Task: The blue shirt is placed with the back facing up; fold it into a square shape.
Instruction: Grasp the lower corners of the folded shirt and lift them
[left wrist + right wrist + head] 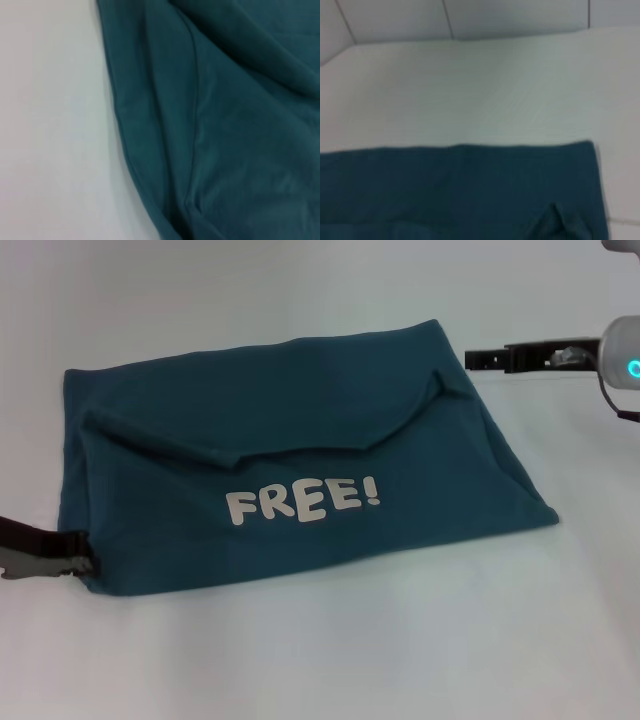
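A large teal-blue cotton shirt (300, 465) lies folded, lettering up. The left gripper (50, 565) touches its near corner, the right gripper (500, 358) hovers beside the far corner; the left is nearly closed, the right wide open.

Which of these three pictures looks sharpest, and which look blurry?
Head view: sharpest, white "FREE!" lettering on the dark teal-blue cotton shirt reads crisply. Left wrist view: soft, seams smeared. Right wrist view: hazy shirt edge; flat lighting, no glare.

White table (330, 650) w/ pale tiled wall (470, 17) behind its far edge.
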Robot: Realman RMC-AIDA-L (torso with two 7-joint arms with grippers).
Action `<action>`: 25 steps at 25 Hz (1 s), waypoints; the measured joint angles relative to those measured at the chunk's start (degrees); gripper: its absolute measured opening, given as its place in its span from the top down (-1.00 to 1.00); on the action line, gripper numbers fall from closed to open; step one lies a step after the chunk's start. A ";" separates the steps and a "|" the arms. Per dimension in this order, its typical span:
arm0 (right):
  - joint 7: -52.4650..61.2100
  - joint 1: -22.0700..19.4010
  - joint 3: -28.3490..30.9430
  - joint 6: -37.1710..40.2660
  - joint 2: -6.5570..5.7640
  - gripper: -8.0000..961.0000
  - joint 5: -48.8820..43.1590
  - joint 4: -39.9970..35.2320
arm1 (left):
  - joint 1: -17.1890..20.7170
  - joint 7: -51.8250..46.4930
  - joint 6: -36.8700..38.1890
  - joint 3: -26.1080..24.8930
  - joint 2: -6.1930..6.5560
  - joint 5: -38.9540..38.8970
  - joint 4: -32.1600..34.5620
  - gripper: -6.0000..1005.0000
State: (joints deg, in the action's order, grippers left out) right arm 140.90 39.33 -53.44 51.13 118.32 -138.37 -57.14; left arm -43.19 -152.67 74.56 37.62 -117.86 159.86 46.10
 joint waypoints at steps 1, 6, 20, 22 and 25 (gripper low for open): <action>1.60 -0.16 0.01 2.33 -0.20 -0.91 -1.35 -1.12 | -0.04 0.18 0.07 0.00 0.01 0.00 0.06 0.77; 8.96 -0.84 0.01 13.38 -0.34 -0.91 -10.64 -8.14 | -0.30 1.25 0.12 -0.01 0.13 -0.06 0.18 0.90; 14.20 -2.78 2.25 26.02 0.12 -0.87 -21.56 -9.06 | -0.40 3.70 -0.58 -0.10 0.10 -1.33 0.17 0.91; 13.96 -2.80 2.90 24.62 0.08 -0.86 -21.45 -7.23 | -0.45 3.95 -0.90 -0.09 0.05 -1.38 0.17 0.91; 13.78 -2.70 3.04 21.92 0.10 -0.85 -21.38 -4.42 | -0.66 4.16 -1.27 -0.05 0.03 -1.40 -0.04 0.91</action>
State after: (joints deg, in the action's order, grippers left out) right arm 154.69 36.63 -50.40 73.05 118.42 -159.75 -61.56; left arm -43.84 -148.51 73.29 37.57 -117.83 158.46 46.06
